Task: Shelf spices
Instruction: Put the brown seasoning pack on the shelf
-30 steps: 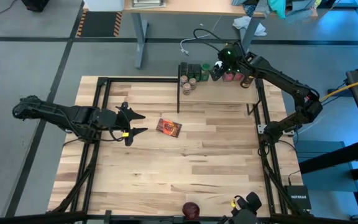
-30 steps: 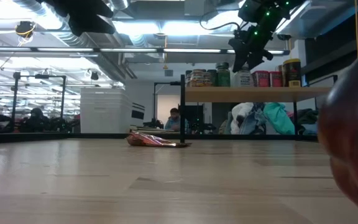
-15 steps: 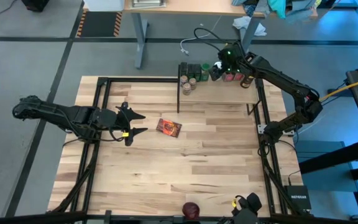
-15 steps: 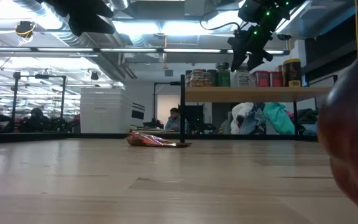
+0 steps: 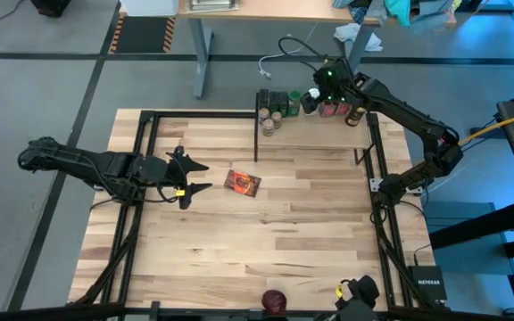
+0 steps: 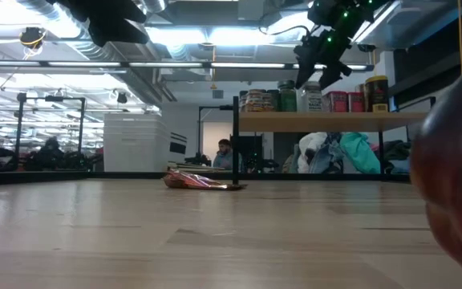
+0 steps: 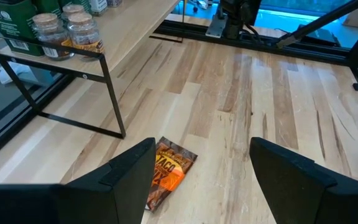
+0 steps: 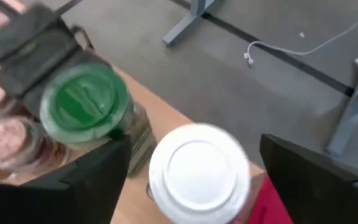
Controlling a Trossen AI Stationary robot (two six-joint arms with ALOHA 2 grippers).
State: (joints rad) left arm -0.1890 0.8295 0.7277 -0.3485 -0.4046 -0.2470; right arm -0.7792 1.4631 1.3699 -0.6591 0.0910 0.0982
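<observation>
The orange-red flat packet [image 5: 243, 182] lies flat on the tabletop, and it also shows in the left wrist view [image 7: 166, 174]. My left gripper [image 5: 199, 176] is open and empty, level, just left of the packet. The shelf [image 5: 319, 134] stands at the far edge and carries jars [image 5: 275, 111], pink-red boxes [image 6: 347, 101] and a white-capped bottle [image 6: 313, 99]. My right gripper [image 6: 318, 71] hangs open above the bottle. Its fingers stand on either side of the white cap [image 8: 199, 171], clear of it. A green-lidded jar [image 8: 86, 102] stands beside the bottle.
A dark-lidded jar with a yellow label [image 6: 376, 93] stands at the shelf's right end. A dark red round thing [image 5: 274, 300] sits at the table's near edge and fills the low view's right side [image 6: 455, 160]. Black frame rails [image 5: 145, 160] run along the table's sides.
My right gripper has opened wider at the white-capped bottle, which stays upright on the shelf.
</observation>
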